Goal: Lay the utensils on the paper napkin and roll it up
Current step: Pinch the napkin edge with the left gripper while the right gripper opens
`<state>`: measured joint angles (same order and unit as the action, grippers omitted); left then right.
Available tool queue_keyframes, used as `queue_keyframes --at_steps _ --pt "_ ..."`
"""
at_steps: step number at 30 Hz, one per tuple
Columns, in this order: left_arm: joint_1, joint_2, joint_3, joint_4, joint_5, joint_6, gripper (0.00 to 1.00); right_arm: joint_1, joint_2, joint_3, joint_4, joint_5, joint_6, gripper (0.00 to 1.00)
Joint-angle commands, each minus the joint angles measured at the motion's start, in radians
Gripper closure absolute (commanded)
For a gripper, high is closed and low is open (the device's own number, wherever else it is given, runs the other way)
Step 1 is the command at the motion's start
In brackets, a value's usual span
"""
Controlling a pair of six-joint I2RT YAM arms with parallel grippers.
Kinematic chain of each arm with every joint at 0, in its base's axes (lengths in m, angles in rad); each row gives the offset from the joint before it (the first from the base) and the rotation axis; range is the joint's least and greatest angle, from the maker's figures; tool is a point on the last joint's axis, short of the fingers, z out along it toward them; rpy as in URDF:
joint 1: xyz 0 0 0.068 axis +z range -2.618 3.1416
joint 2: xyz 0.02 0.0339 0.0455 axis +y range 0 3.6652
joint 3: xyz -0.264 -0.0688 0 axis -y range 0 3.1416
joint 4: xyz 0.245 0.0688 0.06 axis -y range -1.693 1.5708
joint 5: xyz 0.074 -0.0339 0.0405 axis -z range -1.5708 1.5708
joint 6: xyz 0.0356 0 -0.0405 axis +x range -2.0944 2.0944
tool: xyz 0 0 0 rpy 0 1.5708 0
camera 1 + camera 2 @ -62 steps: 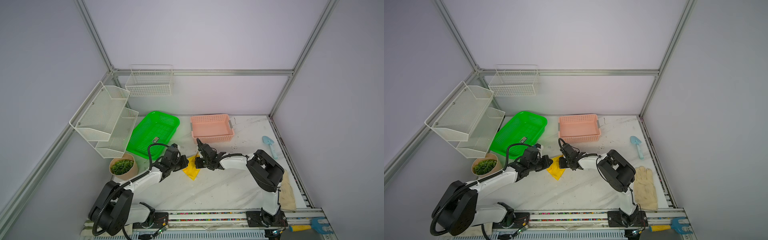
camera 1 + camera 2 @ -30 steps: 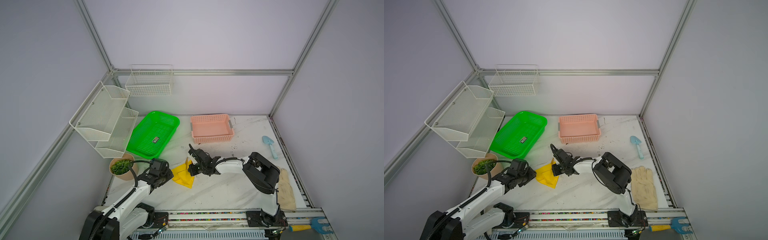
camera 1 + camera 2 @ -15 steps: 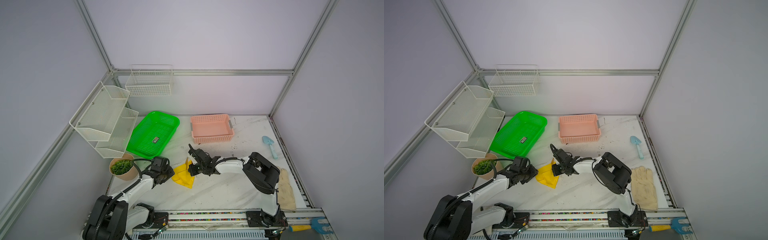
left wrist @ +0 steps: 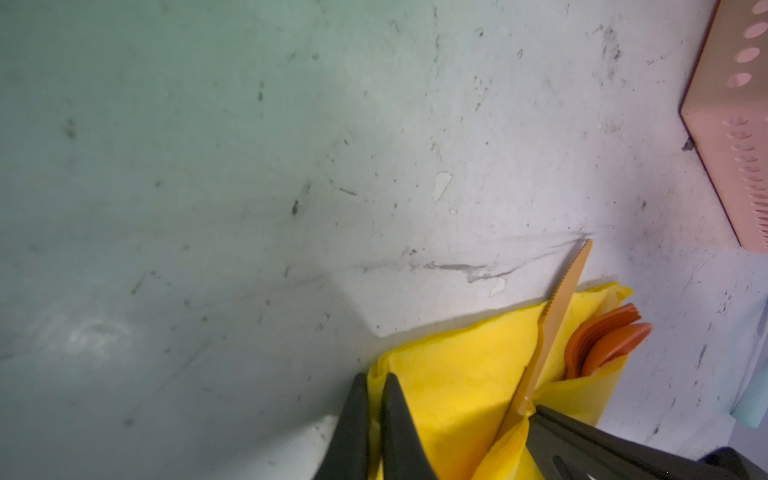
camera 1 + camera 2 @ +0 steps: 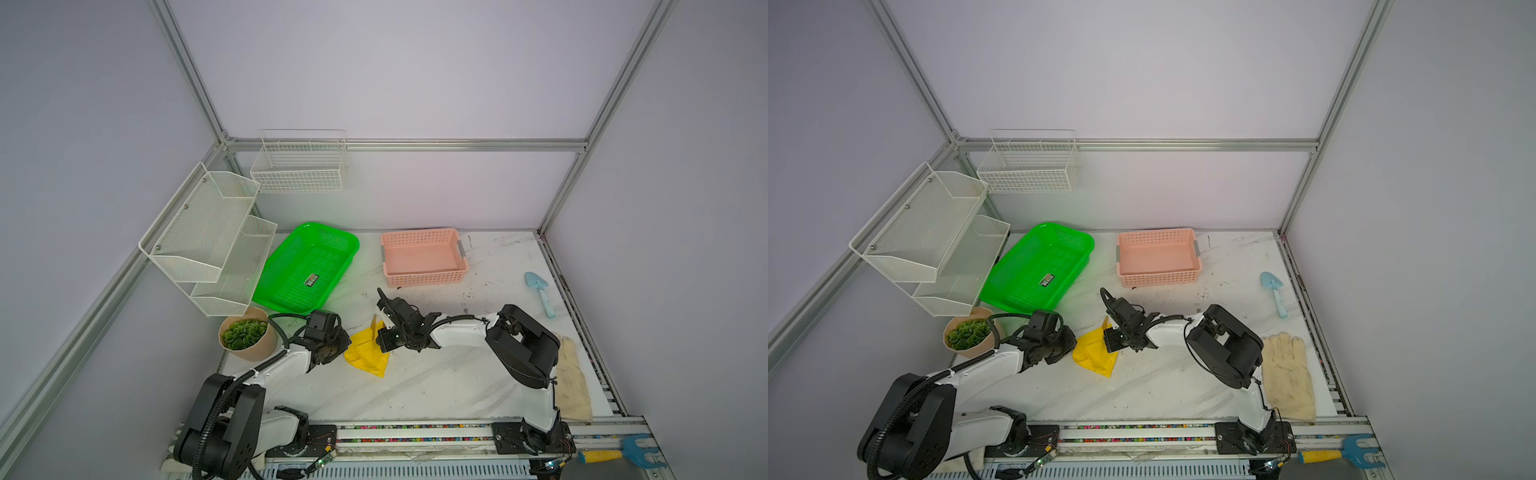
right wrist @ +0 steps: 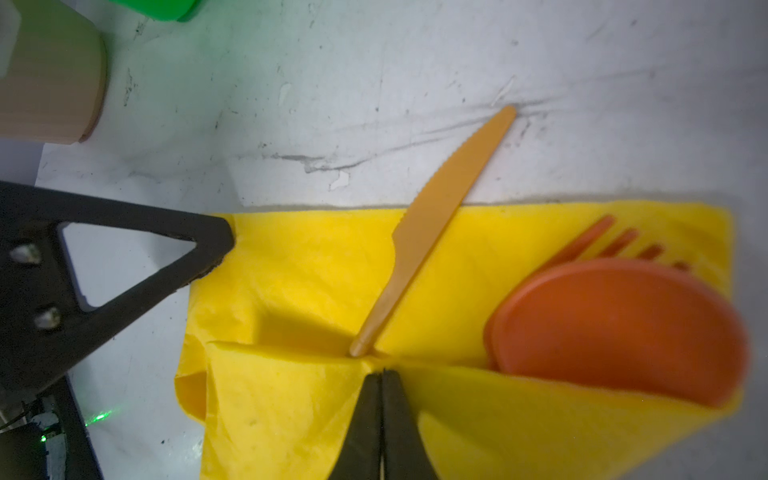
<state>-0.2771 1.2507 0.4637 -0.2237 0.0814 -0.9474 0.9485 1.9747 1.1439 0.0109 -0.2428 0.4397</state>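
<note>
The yellow paper napkin [image 5: 366, 355] [image 5: 1094, 353] lies half folded near the table's front middle. Its fold covers the utensils' handles: an orange spoon [image 6: 615, 328], an orange fork [image 6: 615, 241] under it, and a paler orange knife [image 6: 436, 216] whose blade pokes past the edge onto the table. My left gripper [image 4: 374, 384] [image 5: 345, 349] is shut on the napkin's [image 4: 457, 374] left edge. My right gripper [image 6: 380, 374] [image 5: 380, 340] is shut on the folded-over flap [image 6: 311, 415] near the knife's [image 4: 561, 299] handle end. The spoon [image 4: 615, 340] peeks out of the fold.
Behind the napkin stand a green basket [image 5: 353, 245] and a pink basket [image 5: 424, 279]. A potted plant [image 5: 245, 336] sits just left of the left arm, under white wire shelves [image 5: 208, 232]. At the right lie a light-blue trowel [image 5: 540, 291], a beige glove [image 5: 573, 374] and a blue rake [image 5: 615, 453].
My left gripper has closed on the napkin's left edge and sits a little nearer to it. The right gripper and napkin have kept still over the last second.
</note>
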Motion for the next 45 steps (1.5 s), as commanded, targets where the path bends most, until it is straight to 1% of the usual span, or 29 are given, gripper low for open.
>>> queue_keyframes --at_steps 1,7,10,13,17,24,36,41,45 --pt "-0.008 -0.031 0.015 -0.035 0.036 0.018 0.93 0.004 0.030 -0.033 -0.151 0.039 0.001 0.93" --pt "-0.082 -0.168 0.011 0.055 0.067 -0.010 0.95 0.005 0.030 -0.031 -0.146 0.039 0.005 0.93" --pt "-0.125 -0.198 0.015 0.092 0.066 -0.022 0.96 0.005 0.031 -0.034 -0.140 0.035 0.008 0.93" --pt "-0.148 -0.169 0.030 0.101 0.089 -0.024 0.96 0.005 0.033 -0.035 -0.133 0.030 0.011 0.93" --pt "-0.183 -0.123 0.027 0.158 0.123 -0.042 0.96 0.004 0.036 -0.033 -0.128 0.020 0.012 0.93" --pt "-0.251 -0.092 -0.015 0.328 0.135 -0.126 0.97 0.005 0.044 -0.041 -0.108 0.007 0.025 0.93" --pt "-0.292 -0.009 -0.063 0.383 0.127 -0.187 0.98 0.005 -0.006 -0.052 -0.077 -0.015 0.066 0.89" --pt "-0.292 -0.022 -0.092 0.383 0.107 -0.201 0.98 0.006 -0.026 -0.039 -0.081 -0.024 0.080 0.85" --pt "-0.292 -0.037 -0.097 0.341 0.084 -0.197 0.99 0.002 -0.067 -0.040 -0.088 -0.031 0.095 0.81"
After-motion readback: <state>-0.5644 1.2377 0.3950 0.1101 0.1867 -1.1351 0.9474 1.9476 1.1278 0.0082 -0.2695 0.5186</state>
